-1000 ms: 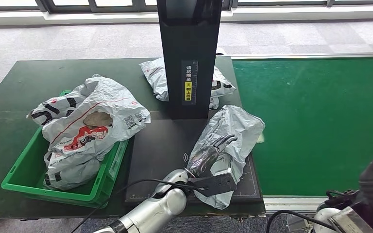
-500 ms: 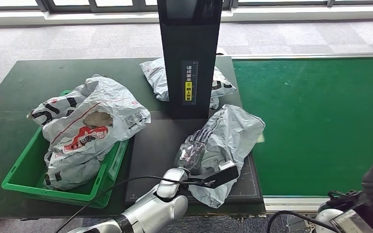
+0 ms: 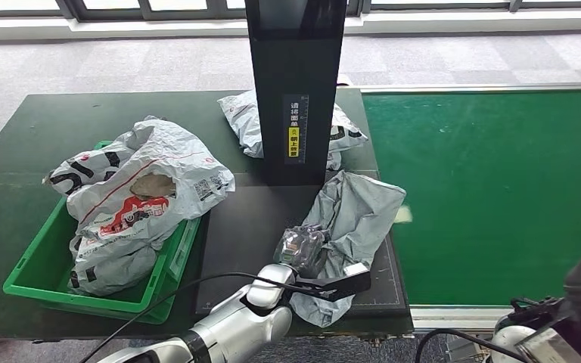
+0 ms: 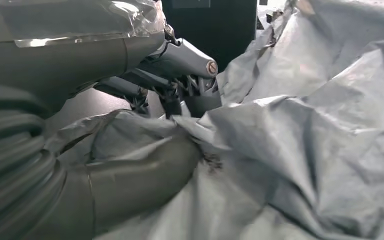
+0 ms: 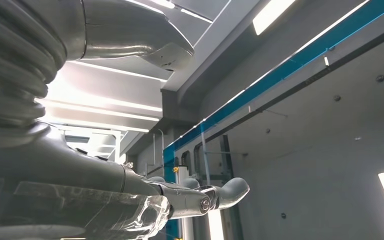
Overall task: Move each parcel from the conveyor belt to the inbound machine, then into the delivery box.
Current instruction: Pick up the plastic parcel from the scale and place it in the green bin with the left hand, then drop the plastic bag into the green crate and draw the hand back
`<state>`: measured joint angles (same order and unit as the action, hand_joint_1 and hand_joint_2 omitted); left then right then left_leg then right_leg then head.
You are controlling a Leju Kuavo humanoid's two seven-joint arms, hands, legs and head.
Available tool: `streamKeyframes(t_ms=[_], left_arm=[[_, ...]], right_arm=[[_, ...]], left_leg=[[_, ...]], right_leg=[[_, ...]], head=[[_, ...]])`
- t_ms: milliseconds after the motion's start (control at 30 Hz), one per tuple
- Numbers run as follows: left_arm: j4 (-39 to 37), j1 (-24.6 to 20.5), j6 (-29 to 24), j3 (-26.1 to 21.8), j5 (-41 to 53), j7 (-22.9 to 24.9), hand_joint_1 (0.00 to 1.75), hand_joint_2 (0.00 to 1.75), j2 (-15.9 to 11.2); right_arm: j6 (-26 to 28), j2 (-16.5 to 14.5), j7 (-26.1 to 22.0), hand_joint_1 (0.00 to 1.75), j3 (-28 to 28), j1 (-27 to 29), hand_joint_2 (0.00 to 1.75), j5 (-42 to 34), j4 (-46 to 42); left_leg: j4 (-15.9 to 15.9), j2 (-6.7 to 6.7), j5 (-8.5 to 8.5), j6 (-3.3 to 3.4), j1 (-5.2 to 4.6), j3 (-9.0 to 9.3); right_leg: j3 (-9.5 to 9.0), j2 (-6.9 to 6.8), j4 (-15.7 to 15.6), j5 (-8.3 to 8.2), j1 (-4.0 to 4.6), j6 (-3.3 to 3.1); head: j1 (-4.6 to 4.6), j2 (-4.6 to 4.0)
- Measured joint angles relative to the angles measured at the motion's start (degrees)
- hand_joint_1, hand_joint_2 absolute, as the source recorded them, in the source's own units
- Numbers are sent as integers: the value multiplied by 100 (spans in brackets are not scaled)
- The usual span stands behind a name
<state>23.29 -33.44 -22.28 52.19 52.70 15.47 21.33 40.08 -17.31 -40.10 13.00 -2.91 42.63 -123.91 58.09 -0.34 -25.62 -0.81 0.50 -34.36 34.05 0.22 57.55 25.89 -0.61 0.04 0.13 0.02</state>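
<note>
Lower centre of the head view: the crumpled grey plastic mailer parcel (image 3: 352, 227) lies on the flat black scanning plate of the inbound machine (image 3: 238, 227), just right of the machine's black upright column (image 3: 295, 83). The left hand (image 3: 301, 246) sits on the parcel's near-left edge. In the left wrist view the dark fingers (image 4: 200, 95) curl down into a gathered fold with the thumb (image 4: 145, 177) under it, so the film looks pinched between them.

Handling, by judgement: soft, light, slack film; contents hidden. It will sag and may slip from a thin pinch. Better to take a thick bunched fold near the middle.

Left of frame, the green plastic delivery box (image 3: 41, 280) on the dark tabletop (image 3: 15, 166) already holds white printed bags (image 3: 132, 200).

Right hand (image 5: 190, 197): raised toward the ceiling, fully open, holding nothing.
</note>
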Motion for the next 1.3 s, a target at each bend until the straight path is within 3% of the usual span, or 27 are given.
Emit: streamKeyframes(t_ms=[200,400,533,700,733,800,867,1133,1300], left_arm=[[-54,-36,0,20,89,40,175,175,0],[-62,-42,-639,22,345,216,175,175,0],[183,43,-1403,-48,1039,366,175,175,-36],[517,155,-1572,-182,1557,328,175,175,-70],[1097,333,-1642,-474,2102,99,175,175,-89],[3317,904,-1779,-1606,3124,-780,175,175,-144],[5182,1316,-1816,-2563,3369,-1457,175,175,-176],[7232,1738,-1816,-3658,2669,-2225,175,175,-262],[7521,1887,-1805,-4824,1988,-2523,175,175,-303]], right_arm=[[1,0,1,0,0,0,175,2,-2],[1,0,-1,0,0,7,175,57,-55],[1,0,1,0,2,19,175,74,-109],[1,0,1,0,4,22,175,76,-128],[1,0,1,0,6,24,175,78,-141],[1,0,1,0,22,26,175,77,-164],[1,0,1,0,36,27,175,73,-169],[1,2,1,0,58,29,175,50,-169],[1,2,1,0,61,31,175,15,-172]], left_leg=[[0,0,0,0,0,1],[0,0,0,0,0,0],[0,0,0,0,0,0],[0,0,0,0,0,0],[0,2,0,0,0,-1],[-1,16,-6,0,0,0],[-2,23,-11,-1,1,1],[-6,10,-4,-7,5,0],[-6,10,-3,-9,4,4]], right_leg=[[-1,0,0,0,0,0],[1,0,0,0,-1,0],[2,1,0,0,-2,0],[2,1,0,0,-2,0],[4,2,1,0,-2,0],[10,17,1,1,0,-1],[11,23,1,3,8,-3],[4,10,3,6,14,-6],[4,11,2,8,14,-7]], head=[[0,0],[0,0],[-1,0],[-2,0],[-1,0],[-2,0],[-2,0],[-2,0],[-1,0]])
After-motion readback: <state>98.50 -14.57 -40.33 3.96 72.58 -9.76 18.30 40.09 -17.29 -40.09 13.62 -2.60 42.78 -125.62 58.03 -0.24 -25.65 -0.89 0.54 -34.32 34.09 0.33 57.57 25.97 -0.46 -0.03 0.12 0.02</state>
